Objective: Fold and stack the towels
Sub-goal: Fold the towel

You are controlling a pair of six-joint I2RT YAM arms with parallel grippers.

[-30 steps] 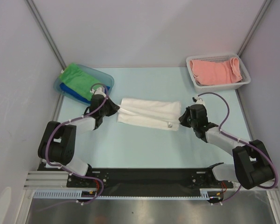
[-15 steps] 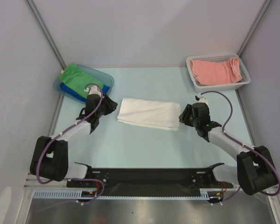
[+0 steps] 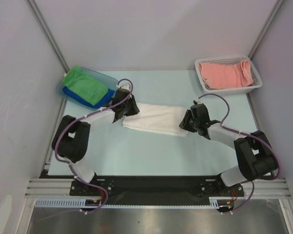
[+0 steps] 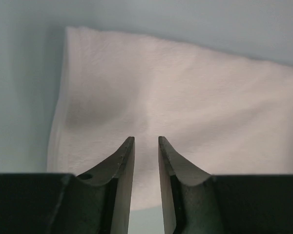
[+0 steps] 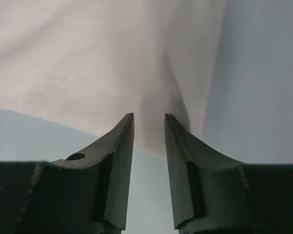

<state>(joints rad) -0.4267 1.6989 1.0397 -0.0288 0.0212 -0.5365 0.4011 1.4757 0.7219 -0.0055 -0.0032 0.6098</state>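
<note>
White towel point(image 3: 157, 118), a soft terry rectangle folded flat, lies mid-frame on the counter point(image 3: 151, 151) between the left tool point(image 3: 132, 108) and right tool point(image 3: 184, 122); both stand slightly parted, gripping nothing.

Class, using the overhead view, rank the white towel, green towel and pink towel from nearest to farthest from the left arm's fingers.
1. white towel, centre of the table, right at them.
2. green towel, in the blue tray, back left.
3. pink towel, in the white basket, back right.
</note>
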